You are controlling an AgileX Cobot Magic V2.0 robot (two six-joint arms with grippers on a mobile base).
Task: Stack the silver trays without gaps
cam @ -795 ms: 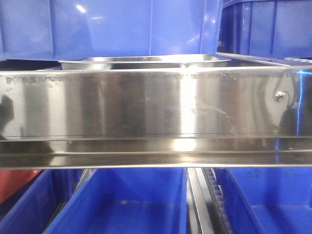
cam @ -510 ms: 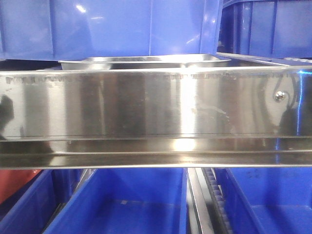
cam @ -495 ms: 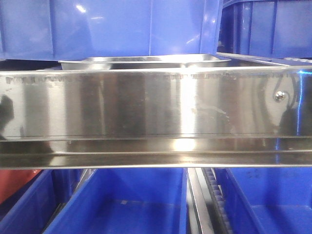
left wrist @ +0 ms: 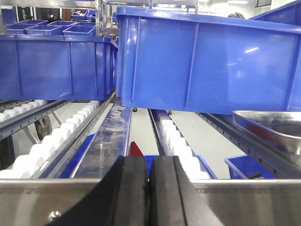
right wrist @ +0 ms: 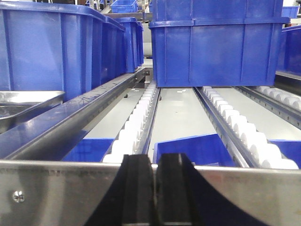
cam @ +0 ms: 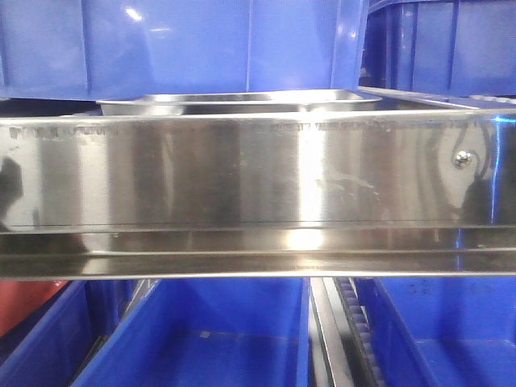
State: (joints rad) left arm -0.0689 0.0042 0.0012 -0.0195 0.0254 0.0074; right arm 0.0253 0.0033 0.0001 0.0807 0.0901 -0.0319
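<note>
The silver tray is sitting at the front edge of the roller shelf, just behind the steel rail and in front of a blue bin. The left gripper is pressing its black fingers together on nothing, the tray lying apart to their right. The right gripper is doing likewise, the tray lying apart to its left.

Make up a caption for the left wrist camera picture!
Shut, empty left gripper faces a big blue bin, with a silver tray peeking in at the right.
</note>
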